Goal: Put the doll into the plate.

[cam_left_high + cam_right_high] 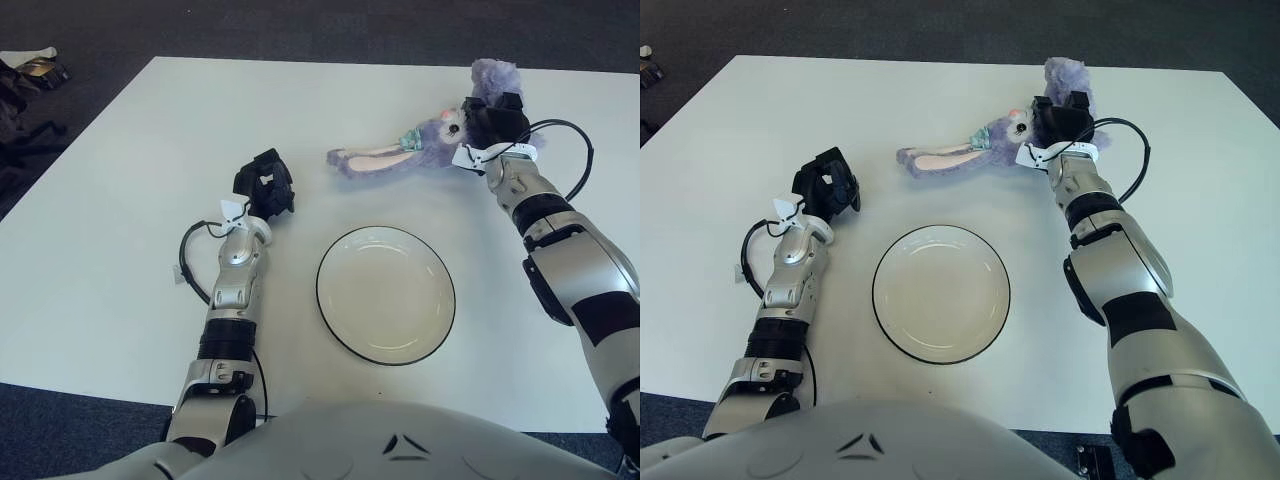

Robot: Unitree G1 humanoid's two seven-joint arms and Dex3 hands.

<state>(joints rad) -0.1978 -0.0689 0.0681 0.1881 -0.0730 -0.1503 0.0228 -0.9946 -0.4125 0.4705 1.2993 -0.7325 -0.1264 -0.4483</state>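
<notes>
The right hand is at the far right of the white surface, its fingers curled round the body of the purple doll; the rest of the doll's body sticks up just behind the hand, and its long ears trail away to the hand's left, lying low along the surface; whether the doll's head is lifted clear of the surface cannot be told. The plate sits well nearer the robot than this hand, towards its left, apart from the doll and with nothing in it. The left hand shows to the left of the plate, well apart from the doll, its fingers curled in on nothing; a black cable loops beside its forearm.
</notes>
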